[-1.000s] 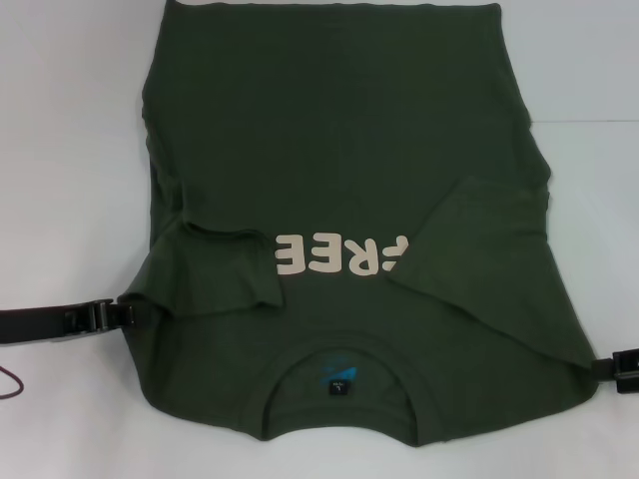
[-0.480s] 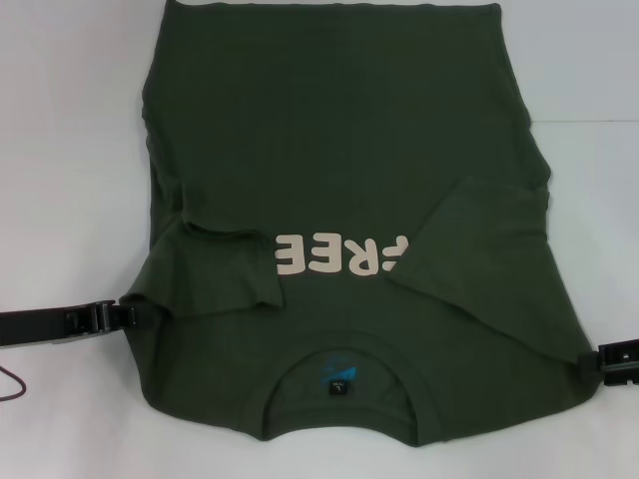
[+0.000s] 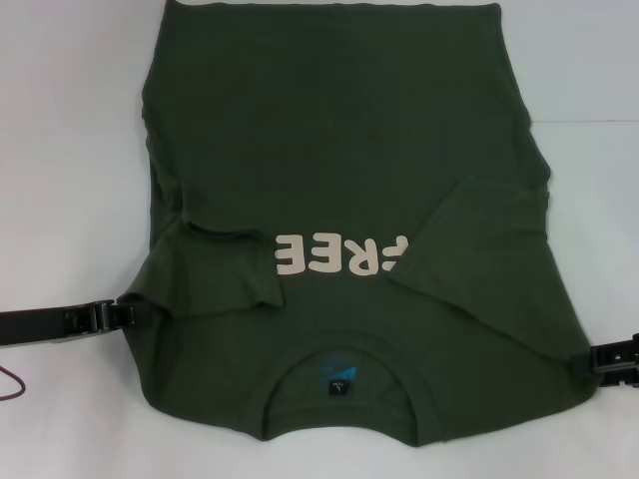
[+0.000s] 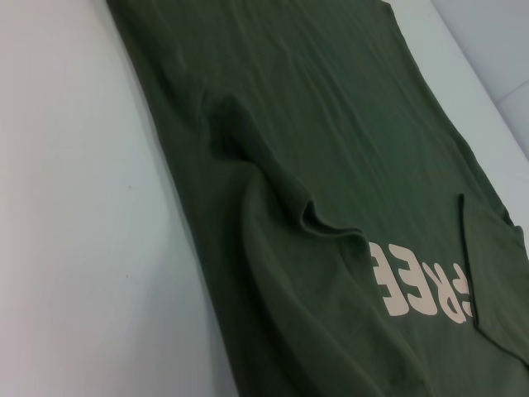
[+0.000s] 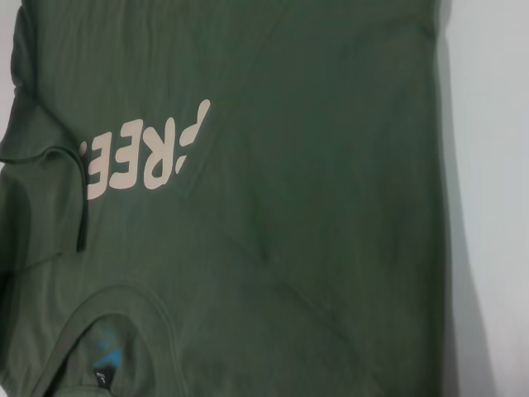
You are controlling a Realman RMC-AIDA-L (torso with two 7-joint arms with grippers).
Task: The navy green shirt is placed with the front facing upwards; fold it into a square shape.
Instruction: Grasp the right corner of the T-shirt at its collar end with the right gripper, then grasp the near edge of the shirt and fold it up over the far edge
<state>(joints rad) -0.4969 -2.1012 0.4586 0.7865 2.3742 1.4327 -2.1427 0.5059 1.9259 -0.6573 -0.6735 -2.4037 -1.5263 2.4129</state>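
Observation:
The navy green shirt (image 3: 339,150) lies flat, front up, with its collar and blue label (image 3: 341,379) nearest me. Both short sleeves are folded in over the chest and partly cover the cream "FREE!" letters (image 3: 339,256). My left gripper (image 3: 128,314) is low at the shirt's left edge, by the folded sleeve. My right gripper (image 3: 591,361) is low at the shirt's right edge, near the shoulder. The shirt also fills the left wrist view (image 4: 331,149) and the right wrist view (image 5: 314,207); neither shows its own gripper.
The shirt rests on a white table (image 3: 70,150); its hem reaches the far edge of the view. A thin red cable (image 3: 10,384) lies at the near left, in front of my left arm.
My right gripper has crept slightly inward, to the shirt's right edge. The left gripper and the shirt have not moved.

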